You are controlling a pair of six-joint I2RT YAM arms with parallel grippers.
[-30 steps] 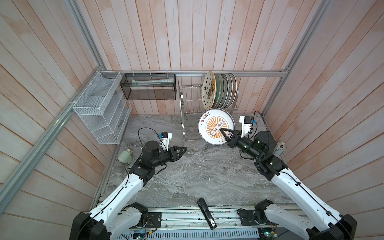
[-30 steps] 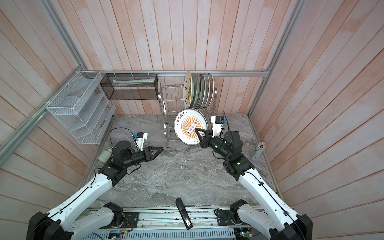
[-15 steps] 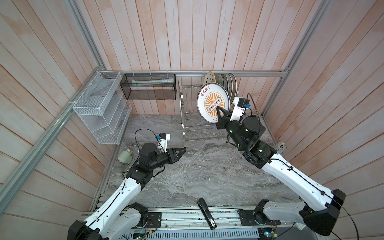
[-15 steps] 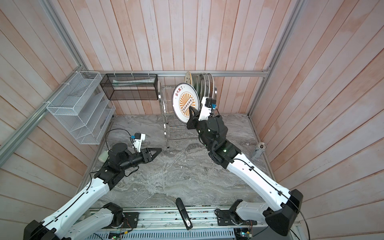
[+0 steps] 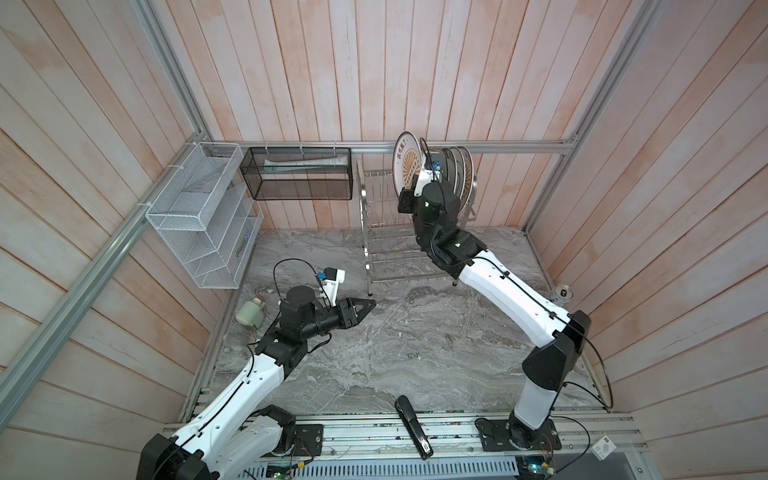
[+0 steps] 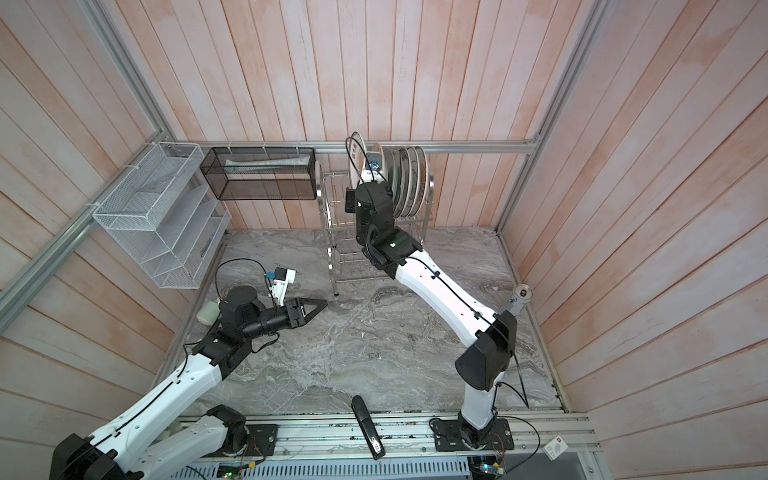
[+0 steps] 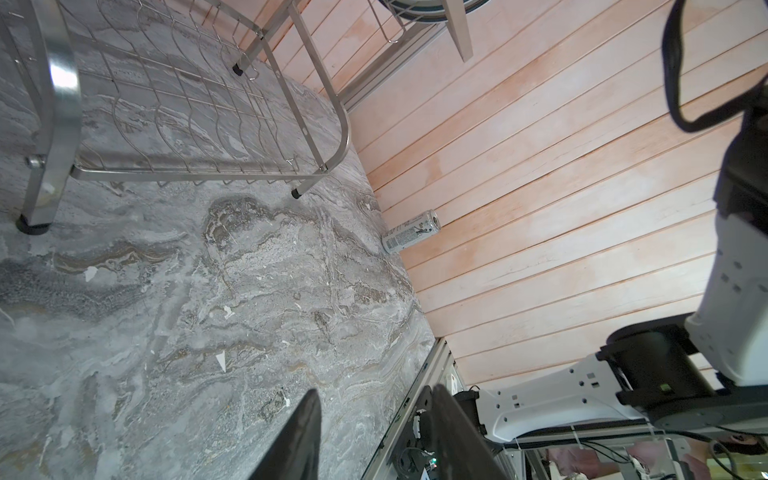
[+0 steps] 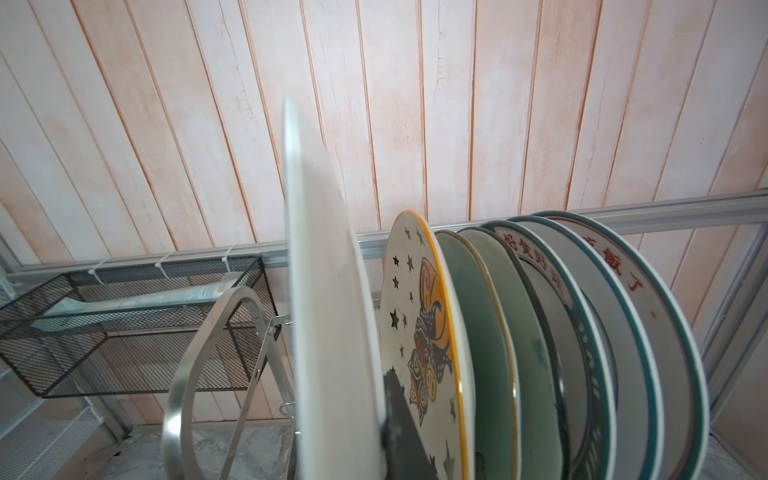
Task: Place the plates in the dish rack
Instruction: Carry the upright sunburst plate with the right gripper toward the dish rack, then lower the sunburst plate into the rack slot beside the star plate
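The tabletop point(image 5: 415, 332) lies open mid-scene, while upright plates point(image 5: 462, 174) crowd the dish rack's point(image 5: 365, 245) upper tier.

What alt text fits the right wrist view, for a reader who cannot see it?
A white plate, seen edge-on and gripped by the jaws, stands beside a row of plates standing in the rack; nearest it is a star plate. Behind are a mesh basket and a plank wall.
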